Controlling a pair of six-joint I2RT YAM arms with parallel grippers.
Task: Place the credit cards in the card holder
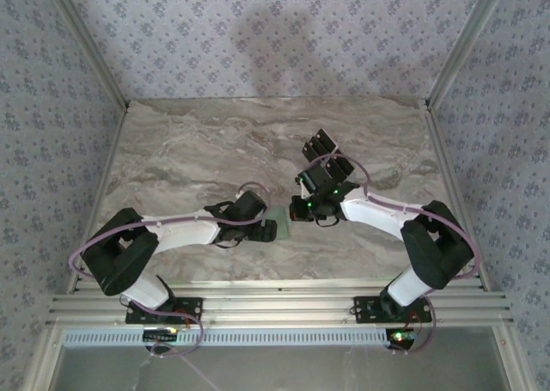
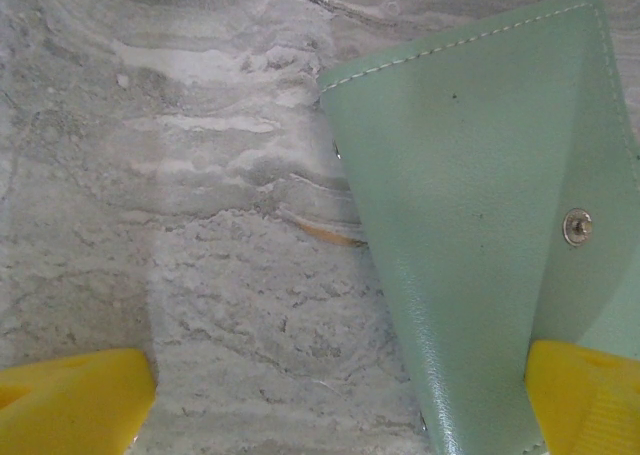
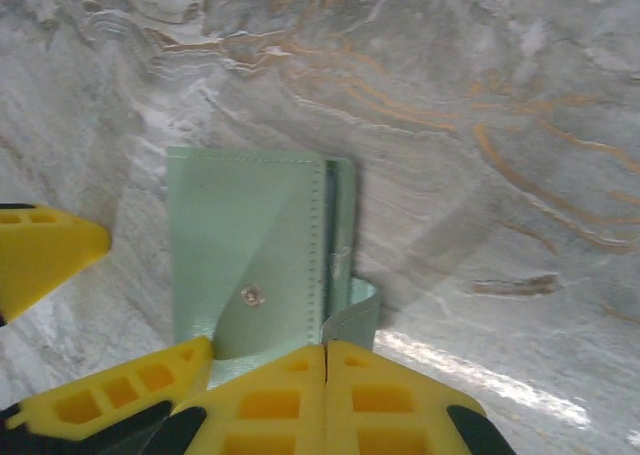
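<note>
Judging from how things lie, the task is reckoned to be at an early step: the card holder (image 3: 250, 225) is being readied, and no card can be said to have gone in. The pale-green holder lies on the marble table (image 1: 198, 142), towards its near edge and between the two arms. The left gripper (image 2: 330, 405) is spread wide, one finger set on or just above the holder's flap close to the snap (image 2: 577, 226), the other over bare marble. The right gripper (image 3: 325, 360) is clenched, its pads pressed together at the holder's right edge. A strip of that edge curls up towards them, but whether it is actually nipped cannot be told. What is left is judged to be nearly everything — the pocket opened, the credit cards fetched and slid inside.

From the top external view the layout is given: both grippers are brought together over the holder, which is seen there as little more than a green patch. Its stitching, its snap and a second layer peeping out along one side are supplied by the right wrist view. The left wrist view adds how the flap is creased beside the finger — detail too small to be read from above.
</note>
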